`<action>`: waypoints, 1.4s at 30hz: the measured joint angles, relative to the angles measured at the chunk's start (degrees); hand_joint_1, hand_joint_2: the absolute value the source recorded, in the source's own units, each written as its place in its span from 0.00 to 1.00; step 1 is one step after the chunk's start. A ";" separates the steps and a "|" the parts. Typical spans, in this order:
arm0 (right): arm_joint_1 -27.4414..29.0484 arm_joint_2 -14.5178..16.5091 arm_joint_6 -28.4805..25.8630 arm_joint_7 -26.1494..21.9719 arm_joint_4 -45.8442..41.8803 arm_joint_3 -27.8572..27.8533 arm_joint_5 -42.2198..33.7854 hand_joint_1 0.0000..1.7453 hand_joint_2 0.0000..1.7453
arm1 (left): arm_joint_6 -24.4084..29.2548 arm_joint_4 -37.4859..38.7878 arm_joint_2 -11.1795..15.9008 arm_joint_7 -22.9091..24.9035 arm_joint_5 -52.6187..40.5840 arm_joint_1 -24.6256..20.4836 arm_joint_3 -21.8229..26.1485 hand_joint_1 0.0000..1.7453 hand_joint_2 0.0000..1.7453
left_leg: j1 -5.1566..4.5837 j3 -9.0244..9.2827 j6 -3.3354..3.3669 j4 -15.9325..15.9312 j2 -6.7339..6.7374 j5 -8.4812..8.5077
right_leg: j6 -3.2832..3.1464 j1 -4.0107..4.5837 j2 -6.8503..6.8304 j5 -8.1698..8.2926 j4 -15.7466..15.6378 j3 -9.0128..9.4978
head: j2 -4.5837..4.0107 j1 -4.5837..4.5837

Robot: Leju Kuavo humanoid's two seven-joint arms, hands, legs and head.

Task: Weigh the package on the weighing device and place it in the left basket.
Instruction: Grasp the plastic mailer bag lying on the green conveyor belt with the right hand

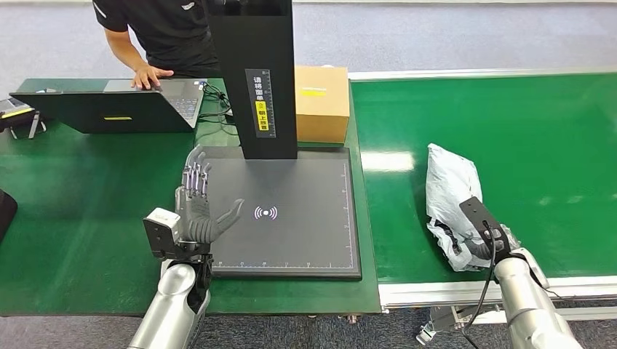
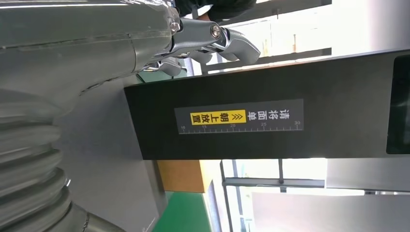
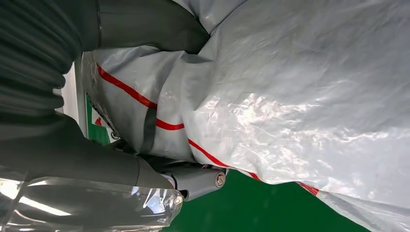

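A grey plastic package (image 1: 450, 196) with red stripes lies on the green conveyor belt (image 1: 538, 138) to the right of the scale. My right hand (image 1: 484, 236) grips its near end; in the right wrist view the thumb and fingers (image 3: 198, 181) wrap the crinkled package (image 3: 300, 96). The black weighing platform (image 1: 291, 218) with a white signal mark lies in the middle, bare, under a black post (image 1: 258, 73). My left hand (image 1: 200, 211) hovers over the platform's left edge, fingers spread, holding nothing; the left wrist view shows its fingers (image 2: 217, 41) before the post (image 2: 241, 106).
A cardboard box (image 1: 321, 102) stands behind the post. A person leans over an open laptop (image 1: 124, 105) at the back left of the green table (image 1: 73, 203). A small dark device (image 1: 14, 113) sits at the far left.
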 joint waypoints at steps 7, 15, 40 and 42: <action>0.08 0.13 -0.13 -1.54 0.00 0.00 0.29 1.00 1.00 | 0.15 0.00 0.00 0.01 0.03 0.39 0.00 0.00 1.00 | -0.01 -0.01 0.00 0.00 -0.02 0.00 | 0.00 -0.01 -0.02 0.00 0.00 0.03 | 0.00 0.00; 1.02 0.92 -6.45 -7.82 -0.71 -0.07 -0.89 1.00 1.00 | 0.70 -0.24 0.01 -0.12 0.29 1.40 0.07 0.00 1.00 | -0.02 -0.06 0.01 0.00 -0.04 0.01 | 0.03 -0.03 -0.03 0.02 0.01 0.03 | 0.00 0.01; 12.59 8.60 -24.20 -22.84 -37.98 0.12 -13.72 1.00 1.00 | 2.17 -2.27 0.06 -2.76 2.04 3.64 0.35 0.00 1.00 | -0.03 -0.43 0.00 -0.07 -0.09 0.01 | -0.02 -0.03 -0.08 -0.02 0.05 -0.43 | 0.00 0.00; 12.71 8.60 -24.75 -23.27 -39.01 0.39 -13.84 1.00 1.00 | 2.20 -2.27 0.07 -2.93 2.11 3.62 0.35 0.00 1.00 | -0.03 -0.43 0.00 -0.08 -0.09 0.01 | -0.02 -0.03 -0.08 -0.02 0.05 -0.43 | 0.00 0.00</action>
